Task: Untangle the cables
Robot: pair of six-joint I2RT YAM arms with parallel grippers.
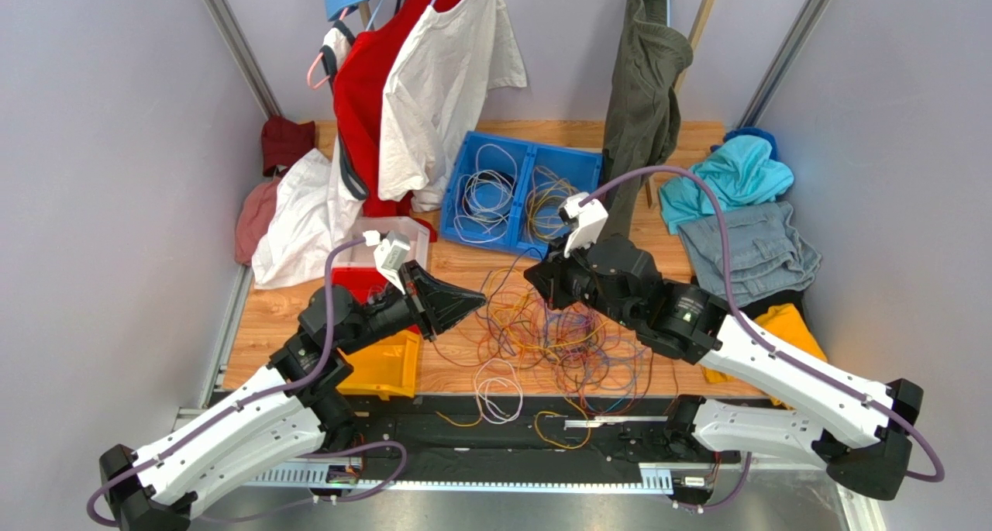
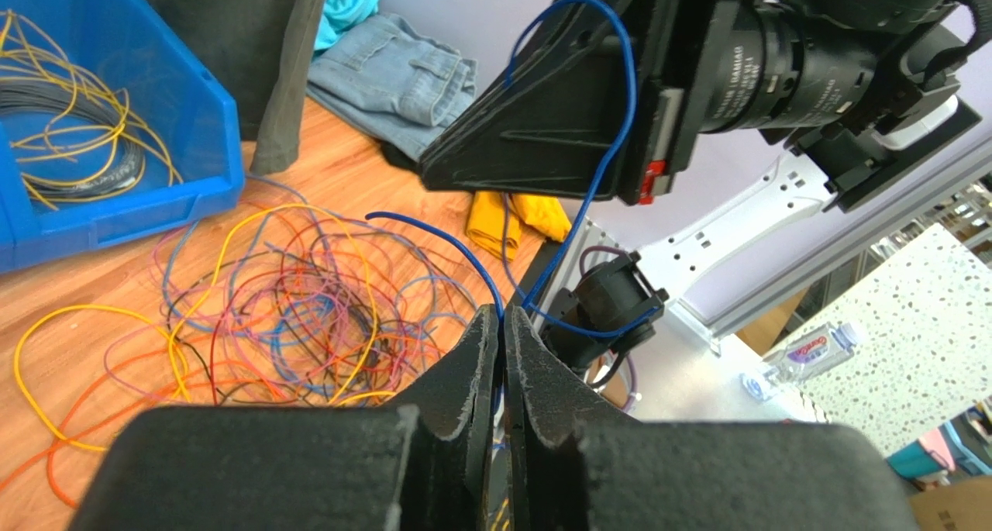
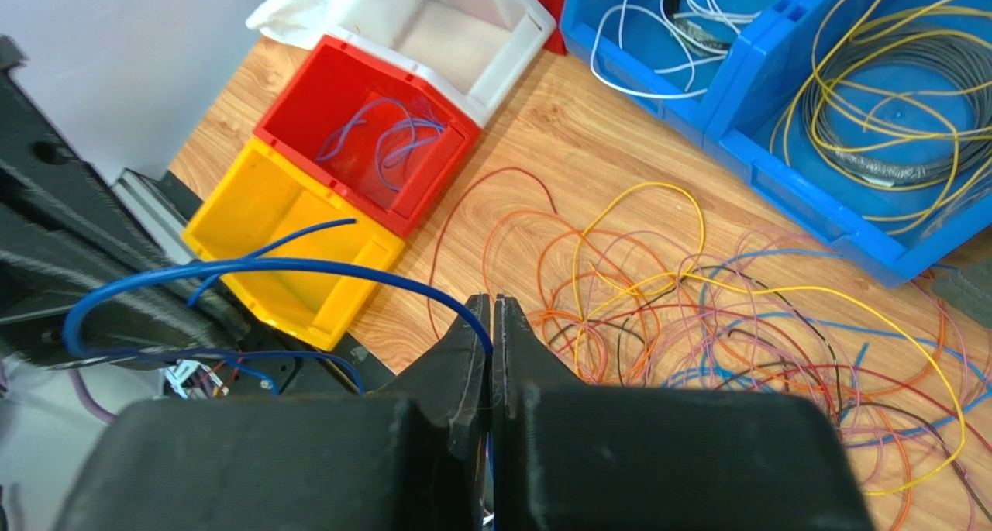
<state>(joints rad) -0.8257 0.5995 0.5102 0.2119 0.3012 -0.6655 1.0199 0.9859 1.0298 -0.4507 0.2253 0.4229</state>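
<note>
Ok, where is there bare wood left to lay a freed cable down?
Bare wood shows left of the yellow bin, before the white cloth, and in a strip between the red bin and the blue bin. The cable tangle crowds the centre; clothes cover the right edge. The left pincer and right pincer are shut on a blue cable.

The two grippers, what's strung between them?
A blue wire loops from the left gripper to the right gripper, and both are shut on it. Both wrist views show it.
</note>
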